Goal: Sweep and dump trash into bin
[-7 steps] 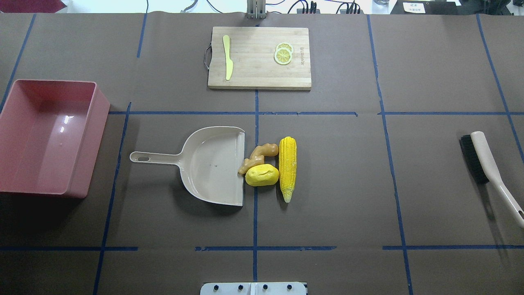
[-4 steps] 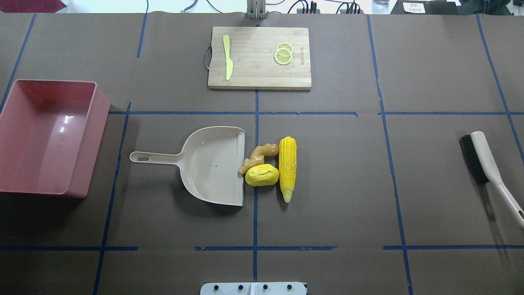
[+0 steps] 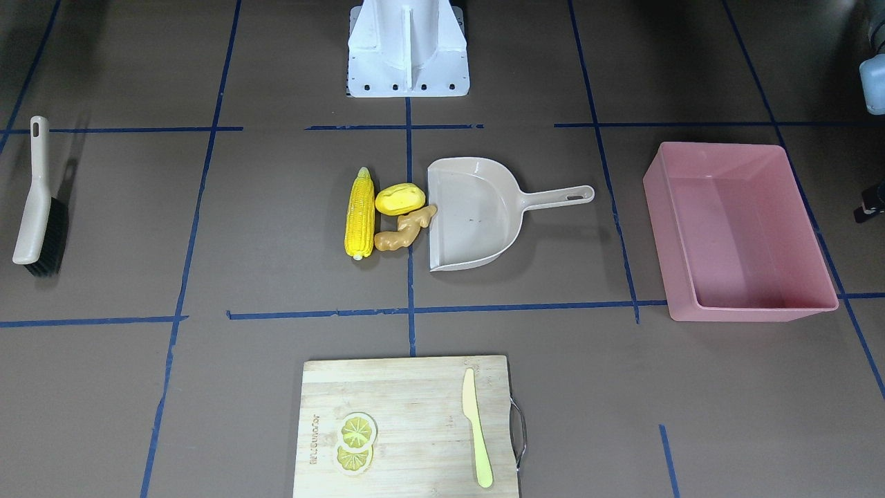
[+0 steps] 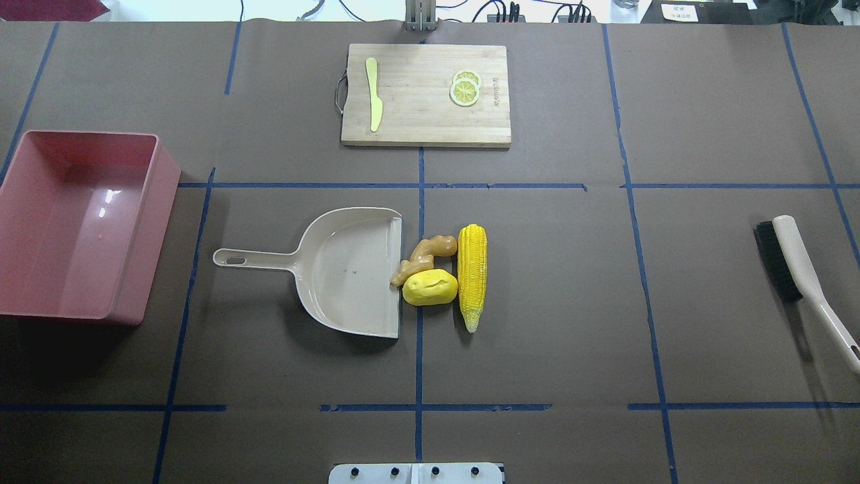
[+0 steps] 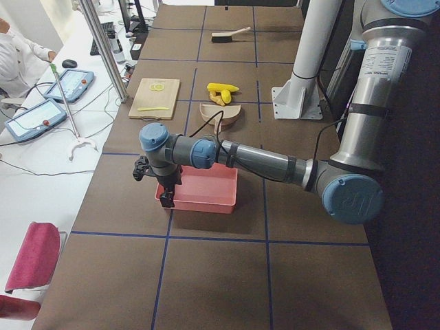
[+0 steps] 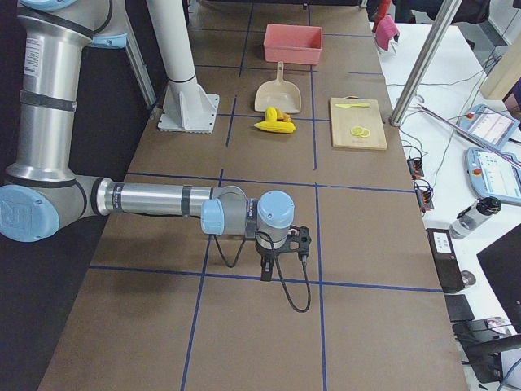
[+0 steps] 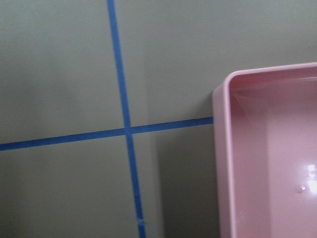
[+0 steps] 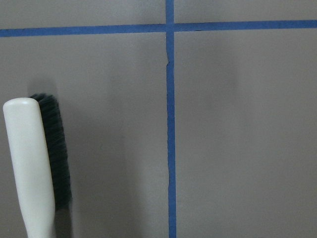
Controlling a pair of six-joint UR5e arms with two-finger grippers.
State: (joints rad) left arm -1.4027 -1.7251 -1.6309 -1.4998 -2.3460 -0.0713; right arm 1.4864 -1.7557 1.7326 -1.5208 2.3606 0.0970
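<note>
Corn (image 4: 471, 275), potato lump (image 4: 430, 287) and ginger (image 4: 423, 255) lie by the open edge of the dustpan (image 4: 342, 269), far from the pink bin (image 4: 160, 228), and the left gripper (image 5: 166, 198) and right gripper (image 6: 265, 270) both have fingers apart.

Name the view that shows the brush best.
Exterior front-facing: the whole brush lies in frame, handle and bristles. Overhead crops the handle's end; right wrist-mounted shows only its head; exterior left shows it tiny and far.

On the cutting board (image 3: 415, 415) I see one edge-printed brand mark (image 3: 312, 438), too small to read.
</note>
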